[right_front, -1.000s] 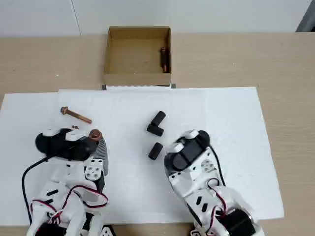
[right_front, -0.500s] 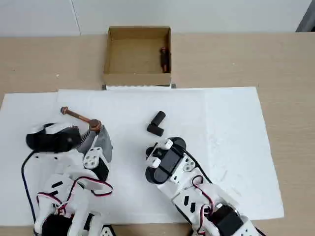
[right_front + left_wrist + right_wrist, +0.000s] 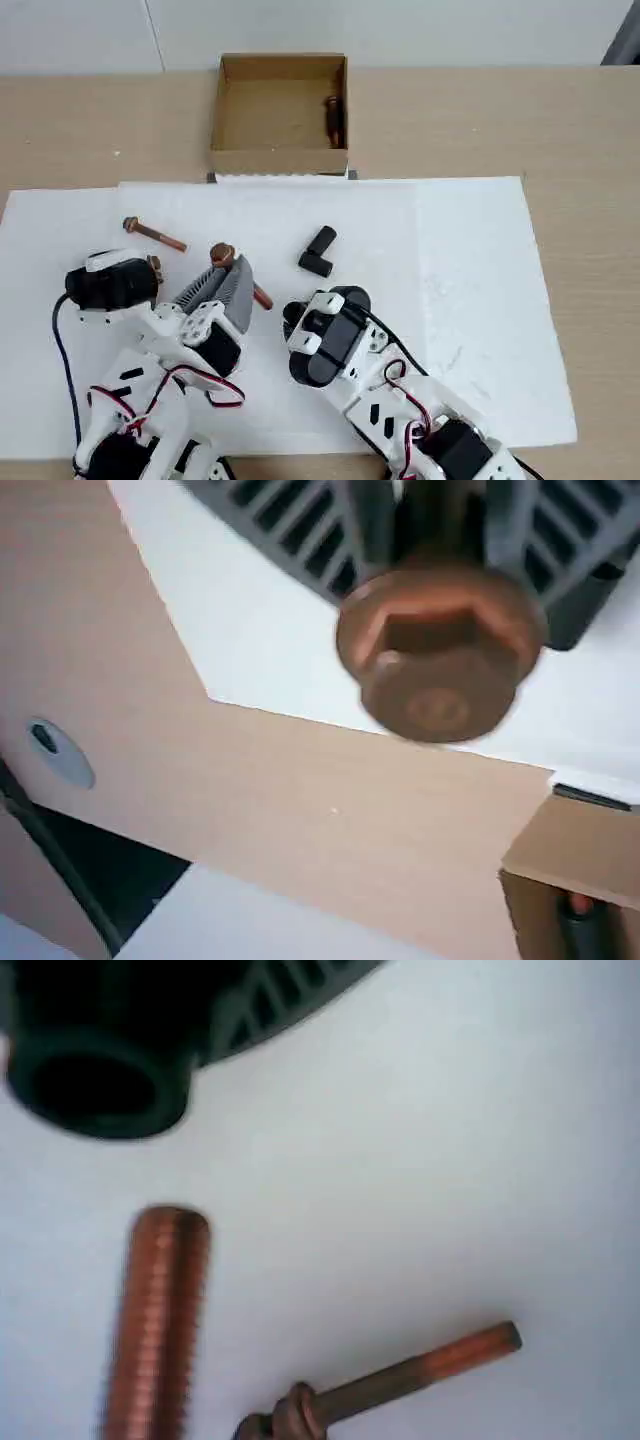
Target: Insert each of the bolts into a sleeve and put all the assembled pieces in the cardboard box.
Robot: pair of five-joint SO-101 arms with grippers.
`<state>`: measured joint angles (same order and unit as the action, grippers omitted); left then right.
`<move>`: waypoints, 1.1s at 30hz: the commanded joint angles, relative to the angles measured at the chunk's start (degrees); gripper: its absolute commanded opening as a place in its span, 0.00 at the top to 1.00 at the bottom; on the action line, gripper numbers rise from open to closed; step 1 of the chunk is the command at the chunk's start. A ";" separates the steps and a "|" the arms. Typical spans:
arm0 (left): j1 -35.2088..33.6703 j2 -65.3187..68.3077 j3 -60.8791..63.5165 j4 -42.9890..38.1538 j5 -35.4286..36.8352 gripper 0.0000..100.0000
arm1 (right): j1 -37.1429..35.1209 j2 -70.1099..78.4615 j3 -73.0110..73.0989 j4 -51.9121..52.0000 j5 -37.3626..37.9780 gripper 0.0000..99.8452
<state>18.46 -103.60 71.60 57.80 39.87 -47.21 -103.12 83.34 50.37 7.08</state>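
My left gripper [image 3: 222,285] is shut on a copper bolt [image 3: 221,254], hex head [image 3: 440,650] up between the grey fingers [image 3: 290,520]. Its threaded tip [image 3: 263,298] points at my right gripper [image 3: 296,318]. That gripper is shut on a black sleeve [image 3: 95,1080], whose open end faces the threaded shaft [image 3: 160,1320] a short gap away. A second bolt [image 3: 153,233] lies loose on the white sheet [image 3: 450,250], also seen as the loose bolt [image 3: 400,1380]. Two more sleeves [image 3: 318,250] lie touching mid-sheet. The cardboard box [image 3: 228,110] holds one assembled piece [image 3: 334,118].
The box stands on the wooden table [image 3: 500,120] just beyond the sheet's far edge. The box corner [image 3: 570,870] appears in the left wrist view. Both arm bases crowd the sheet's near edge. The sheet's right half is bare.
The left arm swung its bolt right, towards the other arm. The right arm moved left over the nearest sleeve and took hold of it; that sleeve has left the sheet.
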 commanded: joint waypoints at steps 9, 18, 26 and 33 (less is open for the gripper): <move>1.14 -0.53 -0.22 -4.40 1.67 0.99 | -2.77 -0.13 1.58 -3.21 0.53 1.00; 3.60 -0.53 -0.22 -1.67 1.67 0.99 | -2.51 -0.13 1.58 -4.00 0.70 1.00; 3.69 -0.35 -0.22 1.23 1.49 0.99 | -2.51 -0.13 1.49 -4.00 0.70 1.00; 8.53 -0.35 0.92 0.70 1.49 0.99 | -2.51 -0.13 1.58 -4.00 0.70 1.00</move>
<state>25.41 -103.60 72.22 58.86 40.75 -49.14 -103.21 85.27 48.00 7.34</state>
